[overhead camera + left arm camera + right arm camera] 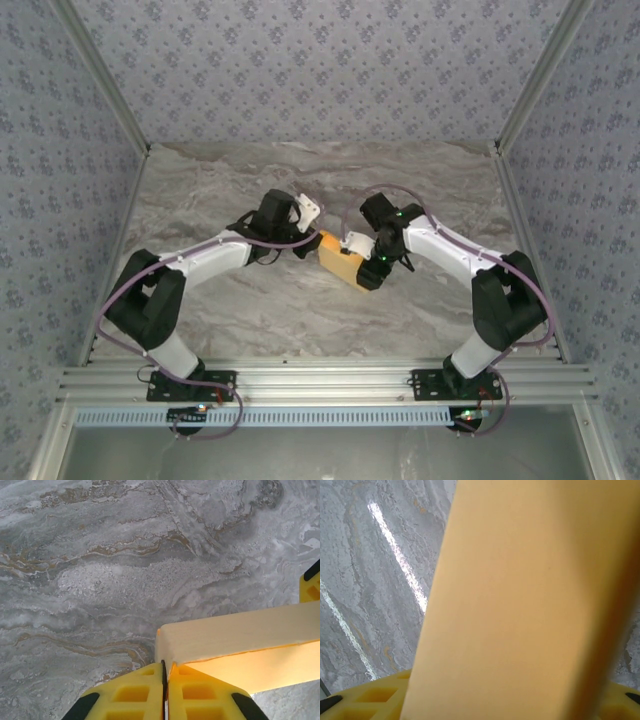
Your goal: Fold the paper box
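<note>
The paper box is a small yellow-orange rectangular box held just above the marble table between the two arms. My left gripper meets its left end. In the left wrist view its yellow fingers are pressed together, with the box's near corner edge against the tips of the left gripper. My right gripper holds the box's right end. In the right wrist view a broad face of the box stands between that gripper's yellow fingers and hides their tips.
The grey marble table is walled by patterned panels on the left, back and right. An aluminium rail carrying both arm bases runs along the near edge. A finger of the right gripper shows at the right edge of the left wrist view.
</note>
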